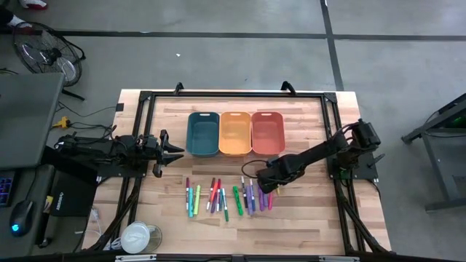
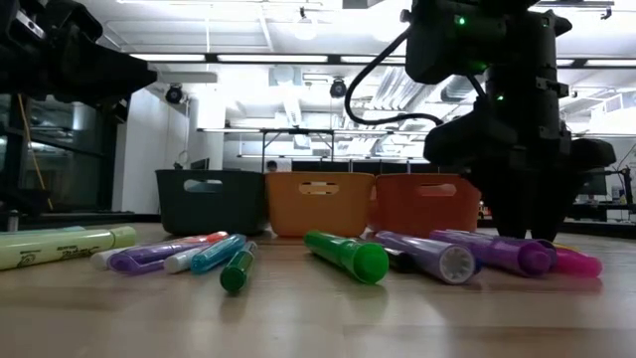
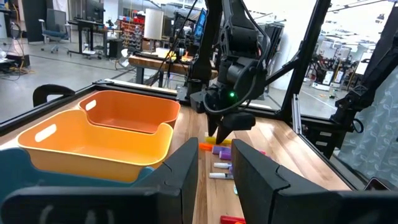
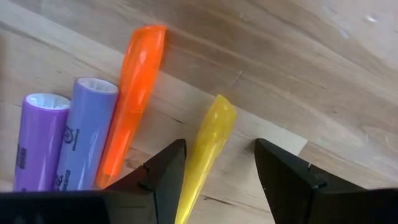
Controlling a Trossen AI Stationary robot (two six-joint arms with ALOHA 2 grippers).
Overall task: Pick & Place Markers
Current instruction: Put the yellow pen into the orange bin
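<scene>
The worktop (image 1: 306, 211) carries three bins (image 1: 236, 132) behind a row of markers (image 1: 218, 196). The right claw (image 1: 271, 183) hovers low over the row's right end, fingers apart, straddling a yellow marker (image 4: 208, 146) for pickup; nothing gripped. Marker long axes run front-to-back. The left claw (image 1: 175, 151) waits partly open, empty.

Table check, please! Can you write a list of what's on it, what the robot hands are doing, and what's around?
Surface: wooden table, bare planks showing.
Job's things: markers lying in a row; teal bin, yellow-orange bin, orange bin side by side.
Clutter: white round object at table edge.
Grippers: right gripper open, straddling a yellow marker; left gripper waits beside the teal bin.
Cables: black cable looping off the right arm.
Surroundings: fan on the floor.
</scene>
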